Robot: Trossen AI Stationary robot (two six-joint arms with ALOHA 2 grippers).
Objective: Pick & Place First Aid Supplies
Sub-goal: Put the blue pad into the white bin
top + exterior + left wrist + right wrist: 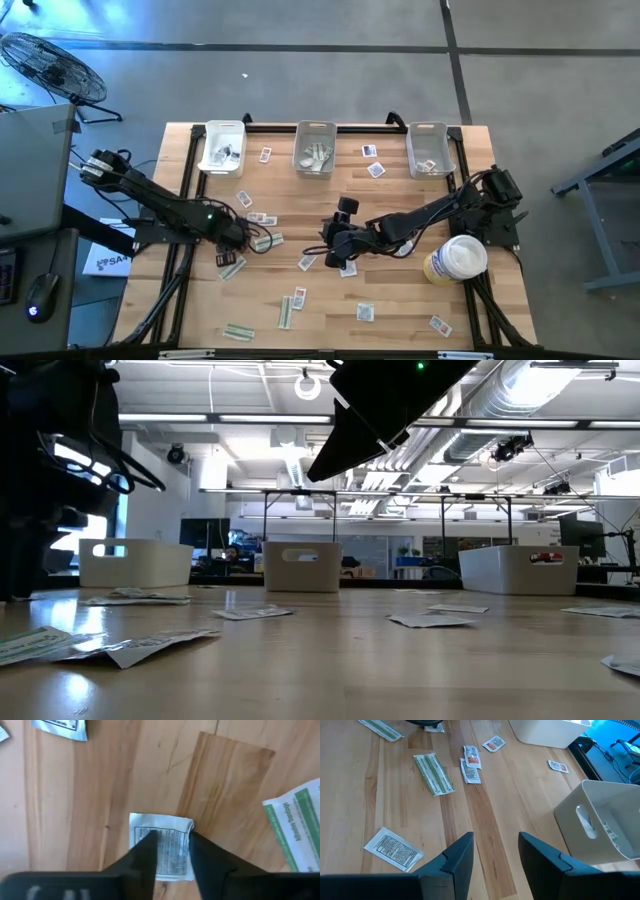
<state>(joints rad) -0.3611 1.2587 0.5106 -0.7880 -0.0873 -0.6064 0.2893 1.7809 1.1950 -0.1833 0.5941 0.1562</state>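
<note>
A wooden table (pixel 400 300) carries three white bins (pixel 314 148) along its far edge and a white-and-yellow tub (pixel 455 260) near the right arm's base, with first aid packets (pixel 300 297) scattered flat across the boards. The left gripper (pixel 172 845) points down at the table's left-centre, directly over a white squarish packet (pixel 162 845) printed with black text; its two fingers (pixel 145 855) straddle the packet's middle, partly closed, their tips at the paper, which lies flat on the wood. A pale green strip (pixel 295 827) lies just beside it. The right gripper (pixel 495 855) hovers over the table's centre, its fingers standing apart and holding nothing; another text-printed white packet (pixel 393 848) lies near it, green strips (pixel 434 773) farther off, and a bin's wall (pixel 600 820) close beside it.
</note>
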